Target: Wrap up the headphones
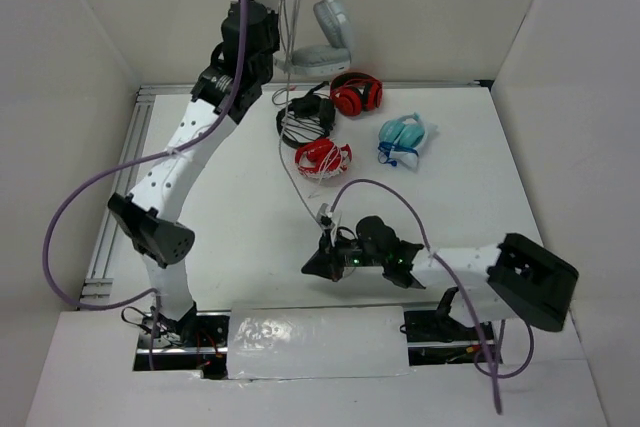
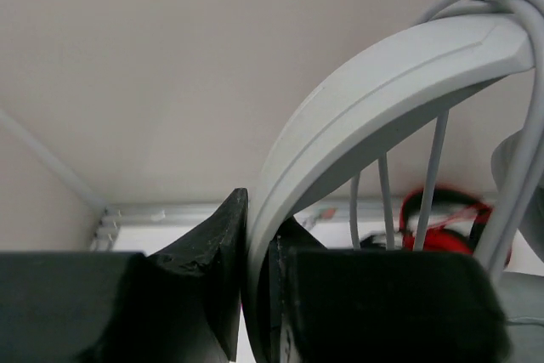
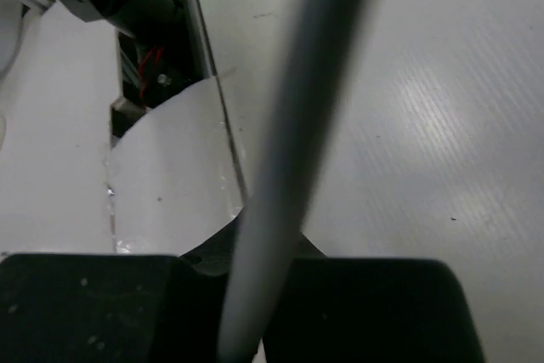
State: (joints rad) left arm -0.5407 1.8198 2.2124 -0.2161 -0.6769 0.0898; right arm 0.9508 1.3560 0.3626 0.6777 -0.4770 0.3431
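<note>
Left gripper [image 2: 255, 244] is clamped on the stiff-looking headband [image 2: 382, 74] of the grey-white headphones [image 1: 332, 19], held up near the back wall [image 1: 430, 7], while right gripper [image 3: 246, 274] pinches their thin floppy cable [image 3: 289, 125] low over the table [image 1: 470, 197], probably light and slippery, so grip firm.

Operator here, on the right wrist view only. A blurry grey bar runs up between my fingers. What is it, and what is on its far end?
Observer: That is the thin grey cable, pinched in the right gripper. It climbs to the large grey-white over-ear headphones.
Operator: Are they lying on the table?
Observer: No. The left gripper clamps their wide padded headband and holds them in the air near the back wall.
Operator: Any cable on the headband?
Observer: Yes. The left wrist view shows strands looped over its top and hanging beneath it.
</note>
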